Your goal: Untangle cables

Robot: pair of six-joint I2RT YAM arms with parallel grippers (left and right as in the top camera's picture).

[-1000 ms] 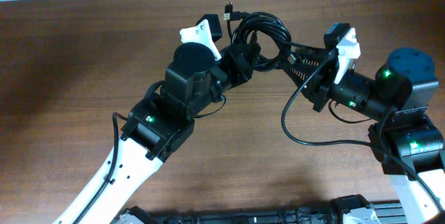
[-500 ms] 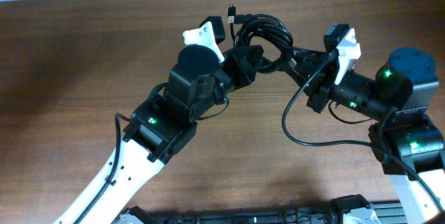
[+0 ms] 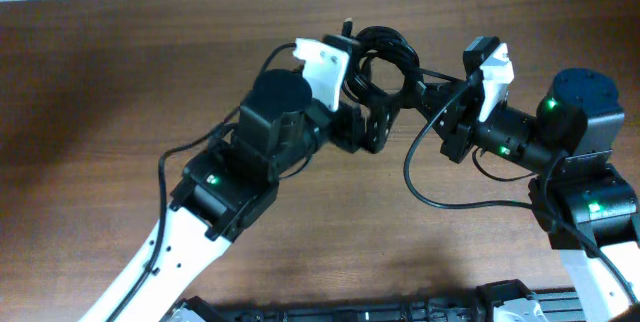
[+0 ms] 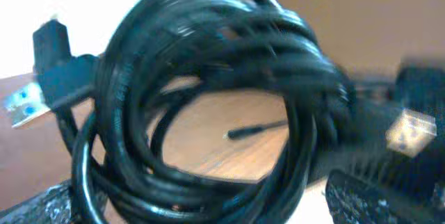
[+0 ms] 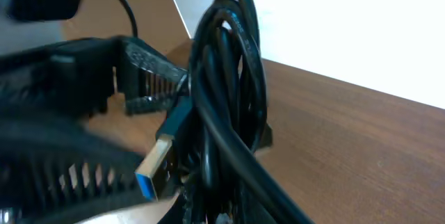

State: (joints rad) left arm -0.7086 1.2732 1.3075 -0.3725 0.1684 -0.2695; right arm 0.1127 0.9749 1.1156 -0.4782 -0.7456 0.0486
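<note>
Here, the right gripper [image 3: 428, 92] pinched the bundle of thin black coiled cables [image 3: 385, 54] near the far edge of the brown wooden desk [image 3: 120, 82]; the left gripper [image 3: 378, 120] stood spread. Loop separation seemed in hand; next required: seizing one loop.

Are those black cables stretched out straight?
No, the cables are wound together into one round coil in the left wrist view.

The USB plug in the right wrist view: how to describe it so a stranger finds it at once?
Find the black coil of cables standing in the middle of the picture. At its lower left a USB plug juts out. Unlike the all-black coil, it has a silvery shell and a blue insert.
</note>
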